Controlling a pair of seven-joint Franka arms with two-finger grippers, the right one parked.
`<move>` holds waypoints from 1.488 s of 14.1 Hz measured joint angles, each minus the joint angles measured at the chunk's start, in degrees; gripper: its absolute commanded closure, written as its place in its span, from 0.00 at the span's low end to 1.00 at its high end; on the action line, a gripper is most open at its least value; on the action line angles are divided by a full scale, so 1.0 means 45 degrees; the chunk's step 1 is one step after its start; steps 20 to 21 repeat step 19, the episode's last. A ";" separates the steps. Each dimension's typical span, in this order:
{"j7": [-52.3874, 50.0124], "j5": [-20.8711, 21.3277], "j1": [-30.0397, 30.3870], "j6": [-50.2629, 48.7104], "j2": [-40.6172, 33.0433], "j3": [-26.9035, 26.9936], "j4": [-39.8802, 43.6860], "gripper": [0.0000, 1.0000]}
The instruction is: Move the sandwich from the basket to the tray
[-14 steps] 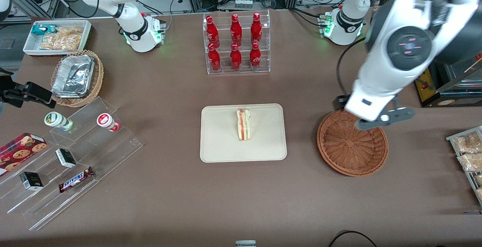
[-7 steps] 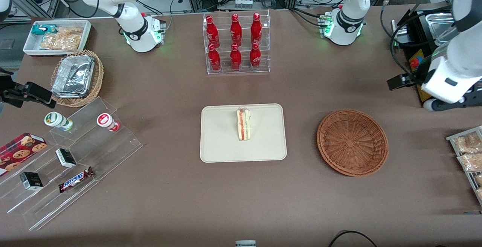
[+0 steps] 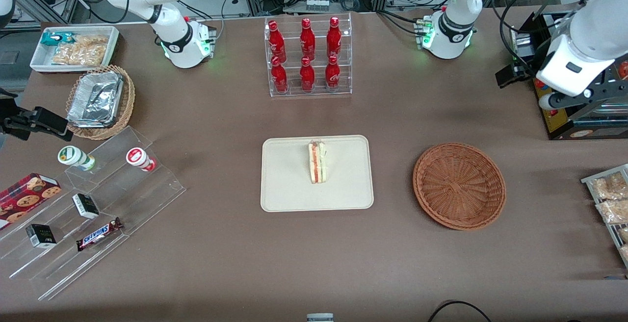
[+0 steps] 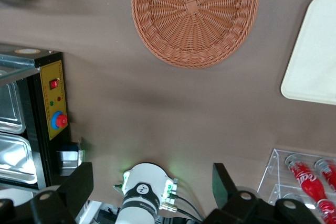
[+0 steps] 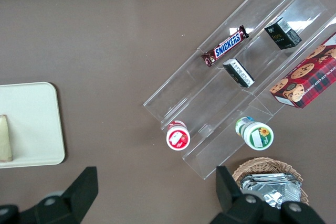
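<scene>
Triangular white-bread sandwich (image 3: pixel 317 161) on edge on cream rectangular tray (image 3: pixel 343 194), long axis toward front camera. Round reddish-brown wicker basket (image 3: pixel 459 185) beside. Gripper (image 4: pixel 152 182) raised at working arm's end, fingers spread, holding nothing.

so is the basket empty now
Empty: the basket shows only bare weave; the sandwich sits on the tray. The open gripper hangs high above the table.

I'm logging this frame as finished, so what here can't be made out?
- Triangular white-bread sandwich: right wrist view's edge cuts it.
- Flat cream-beige tray: edge-cropped in both wrist views.
- Left gripper: open; fingertips hidden by its housing in the front view.
- Round reddish-brown wicker basket: fully visible.
</scene>
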 measured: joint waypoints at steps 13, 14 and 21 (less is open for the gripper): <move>0.0880 0.0001 0.0007 0.1571 0.0858 0.0034 0.0580 0.00; 0.1501 0.0003 0.0016 0.1662 0.1014 0.0059 0.0624 0.00; 0.2590 0.0003 0.0025 0.1746 0.1403 0.0133 0.0800 0.00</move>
